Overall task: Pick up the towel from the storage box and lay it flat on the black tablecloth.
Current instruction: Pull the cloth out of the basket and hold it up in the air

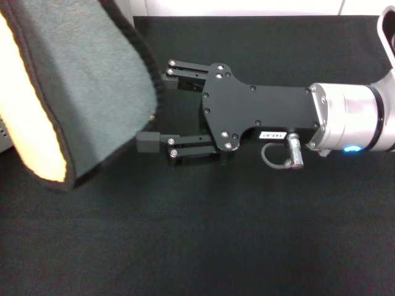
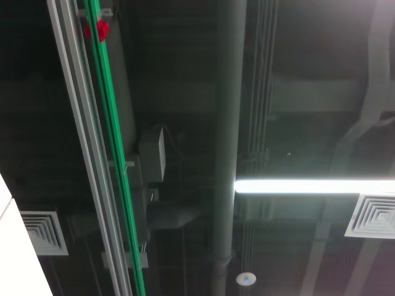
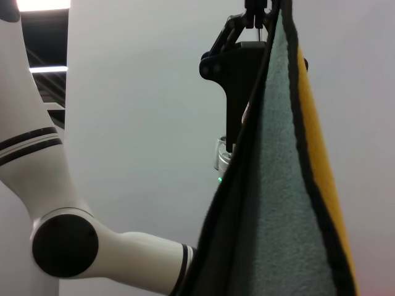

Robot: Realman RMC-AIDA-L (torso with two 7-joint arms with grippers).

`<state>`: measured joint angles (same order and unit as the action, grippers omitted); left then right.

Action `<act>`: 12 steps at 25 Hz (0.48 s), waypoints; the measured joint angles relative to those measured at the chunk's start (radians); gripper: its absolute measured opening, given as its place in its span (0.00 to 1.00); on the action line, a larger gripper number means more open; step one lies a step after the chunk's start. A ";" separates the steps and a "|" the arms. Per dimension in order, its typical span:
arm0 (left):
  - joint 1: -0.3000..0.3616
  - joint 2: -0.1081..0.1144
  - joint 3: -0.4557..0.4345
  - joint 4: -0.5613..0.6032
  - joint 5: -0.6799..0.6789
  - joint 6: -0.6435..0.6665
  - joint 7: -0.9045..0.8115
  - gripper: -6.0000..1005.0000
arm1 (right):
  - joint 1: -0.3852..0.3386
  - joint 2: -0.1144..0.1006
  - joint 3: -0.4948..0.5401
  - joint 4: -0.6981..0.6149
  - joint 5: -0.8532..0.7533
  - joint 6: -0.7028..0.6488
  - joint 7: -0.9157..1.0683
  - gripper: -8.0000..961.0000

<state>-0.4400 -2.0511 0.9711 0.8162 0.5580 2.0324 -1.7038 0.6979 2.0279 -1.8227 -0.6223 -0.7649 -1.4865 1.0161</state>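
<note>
Hanging close before our head camera, the towel [image 1: 80, 86] droops folded, grey-green face out, yellow-orange showing along its edge. Our right hand [image 1: 154, 111] reaches across above the black tablecloth [image 1: 247, 234] on the tabletop, fingers spread wide at the towel's dark hem. Our left hand [image 3: 250, 18] pinches the towel's top edge in the right wrist view.

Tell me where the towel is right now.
In the head view the towel hangs at the upper left above the black tablecloth, with the right gripper open at its edge; the left gripper holds it by its top edge.
</note>
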 joint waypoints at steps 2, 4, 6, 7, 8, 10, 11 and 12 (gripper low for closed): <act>0.002 0.000 0.000 -0.002 -0.001 0.000 0.007 0.01 | -0.015 0.000 0.000 -0.014 -0.003 -0.002 0.000 0.78; 0.002 0.000 0.000 -0.003 -0.001 0.000 0.012 0.01 | -0.027 0.000 0.002 -0.023 -0.004 -0.002 -0.001 0.78; 0.002 -0.001 0.000 -0.003 -0.001 0.000 0.012 0.01 | -0.026 0.000 0.006 -0.024 -0.004 0.005 -0.002 0.78; 0.001 -0.001 0.000 -0.003 -0.001 0.000 0.012 0.01 | -0.023 0.000 0.007 -0.022 -0.004 0.010 -0.002 0.78; 0.001 -0.001 0.000 -0.003 -0.001 0.000 0.012 0.01 | -0.016 0.000 0.007 -0.019 -0.005 0.016 -0.002 0.78; 0.000 -0.001 0.000 -0.002 -0.001 0.000 0.012 0.01 | -0.006 0.000 0.005 -0.015 -0.005 0.026 -0.001 0.78; 0.000 -0.001 0.000 -0.002 -0.001 0.000 0.012 0.01 | -0.001 0.000 0.003 -0.013 -0.005 0.031 -0.001 0.73; 0.000 -0.001 0.000 -0.002 -0.001 0.000 0.012 0.01 | 0.002 0.000 0.002 -0.012 -0.005 0.036 -0.001 0.67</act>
<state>-0.4399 -2.0524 0.9710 0.8142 0.5568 2.0324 -1.6919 0.6995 2.0279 -1.8206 -0.6344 -0.7699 -1.4502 1.0153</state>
